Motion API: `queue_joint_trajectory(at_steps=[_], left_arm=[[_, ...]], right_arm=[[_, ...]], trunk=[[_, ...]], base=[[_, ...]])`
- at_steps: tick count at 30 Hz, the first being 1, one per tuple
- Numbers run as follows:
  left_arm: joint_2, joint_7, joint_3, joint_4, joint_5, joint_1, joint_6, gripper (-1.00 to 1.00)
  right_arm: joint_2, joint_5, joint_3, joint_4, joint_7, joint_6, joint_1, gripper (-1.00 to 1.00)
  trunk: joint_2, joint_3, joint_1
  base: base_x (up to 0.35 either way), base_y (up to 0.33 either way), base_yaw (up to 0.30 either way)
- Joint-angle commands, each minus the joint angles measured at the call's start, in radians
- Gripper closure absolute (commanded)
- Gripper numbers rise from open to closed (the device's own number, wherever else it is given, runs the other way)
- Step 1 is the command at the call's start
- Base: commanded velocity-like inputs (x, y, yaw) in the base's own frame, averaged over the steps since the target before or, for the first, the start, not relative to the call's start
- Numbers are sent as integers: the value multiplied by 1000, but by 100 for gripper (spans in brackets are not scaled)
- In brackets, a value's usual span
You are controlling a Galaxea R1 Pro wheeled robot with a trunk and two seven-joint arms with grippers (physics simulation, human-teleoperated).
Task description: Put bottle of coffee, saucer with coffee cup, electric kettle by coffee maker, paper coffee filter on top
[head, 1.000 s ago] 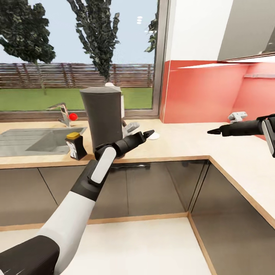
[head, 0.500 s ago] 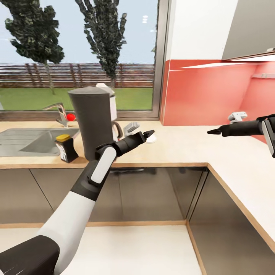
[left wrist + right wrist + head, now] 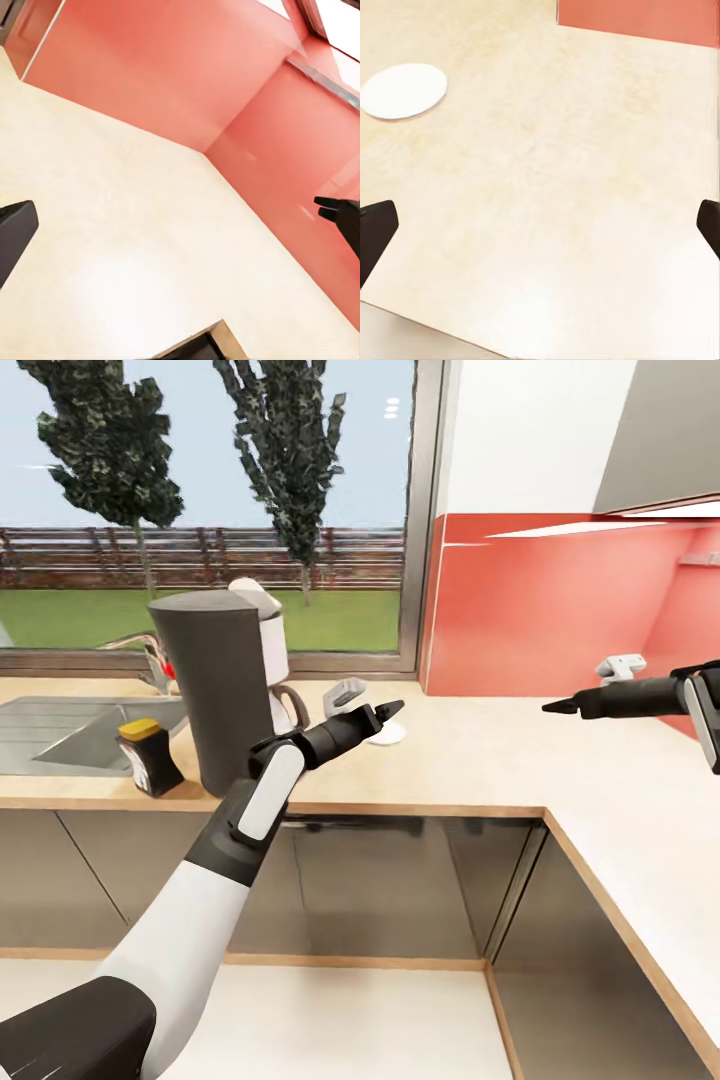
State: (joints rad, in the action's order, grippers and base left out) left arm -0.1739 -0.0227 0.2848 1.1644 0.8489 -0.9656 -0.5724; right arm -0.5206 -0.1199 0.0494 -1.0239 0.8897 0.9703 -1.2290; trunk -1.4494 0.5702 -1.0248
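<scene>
charcoal coffee maker, white saucer, beige countertop

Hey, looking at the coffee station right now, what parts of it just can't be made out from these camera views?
- Coffee maker, head view: its carafe side faces away, behind its own dark back.
- Saucer, head view: partly covered by the left gripper.
- Bottle of coffee, head view: label too small to read.
- Tap behind the coffee maker, head view: partly hidden by it.
- Right gripper, head view: fingers overlap, so the gap is unclear.

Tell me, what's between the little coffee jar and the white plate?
In the head view, the coffee maker stands on the countertop between the bottle of coffee and the saucer.
</scene>
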Motion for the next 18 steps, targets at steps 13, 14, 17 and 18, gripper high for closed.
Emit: queue_joint_trajectory(at_steps=[13, 14, 17, 18], left_arm=[[-1, -2, -3, -1, 1, -1, -4, -100], [-1, -2, -3, -1, 1, -1, -4, -100], [-1, -2, -3, -1, 1, -1, -3, -100], [-1, -2, -3, -1, 1, -1, -3, -100]], right_arm=[[-1, -9, 1, -1, 10, 1, 2, -100], [-1, -9, 1, -1, 10, 1, 2, -100], [-1, -9, 1, -1, 10, 1, 2, -100], [-1, -9, 1, -1, 10, 1, 2, -100]], trunk=[[-1, 1, 0], [-1, 1, 0], [-1, 1, 0], [-1, 1, 0]], base=[[78, -42, 0], [210, -42, 0], [253, -66, 0], [274, -85, 0]])
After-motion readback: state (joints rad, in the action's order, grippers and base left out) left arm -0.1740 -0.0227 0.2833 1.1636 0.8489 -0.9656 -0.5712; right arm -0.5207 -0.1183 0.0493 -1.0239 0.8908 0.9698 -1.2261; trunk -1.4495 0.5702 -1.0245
